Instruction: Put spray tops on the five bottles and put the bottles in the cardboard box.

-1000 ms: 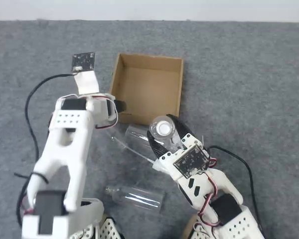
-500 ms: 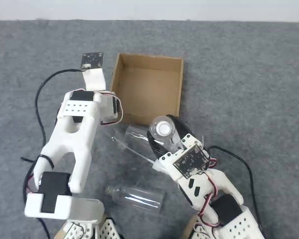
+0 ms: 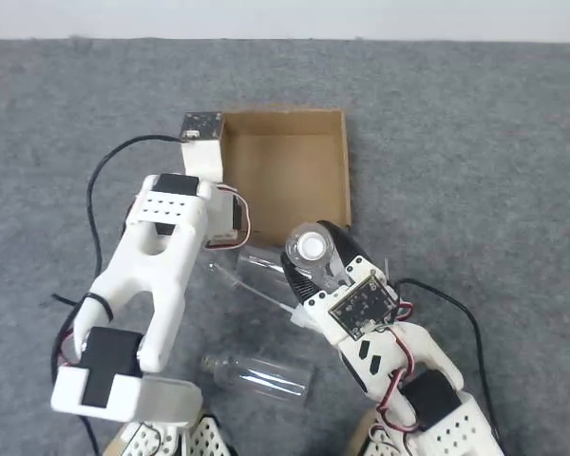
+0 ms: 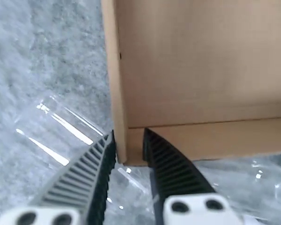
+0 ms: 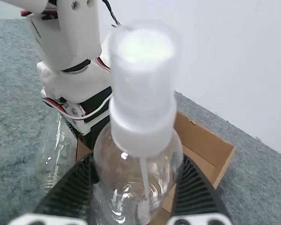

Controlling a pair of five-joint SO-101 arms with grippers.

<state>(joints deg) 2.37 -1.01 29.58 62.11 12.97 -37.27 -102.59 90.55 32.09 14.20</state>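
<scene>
The left gripper (image 4: 129, 140) sits at the near-left corner of the cardboard box (image 3: 283, 180), its jaws drawn narrow on the box wall, one outside and one inside. The right gripper (image 5: 133, 187) is just beside the box's near edge, with its jaws closed on the body of an upright clear spray bottle (image 3: 309, 249) that wears a white spray top (image 5: 141, 84). A second clear bottle (image 3: 264, 258) lies on its side on the grey carpet (image 3: 475, 142) between the two arms, close against the box. A third bottle (image 3: 261, 375) lies nearer the arm bases with its threaded neck bare.
</scene>
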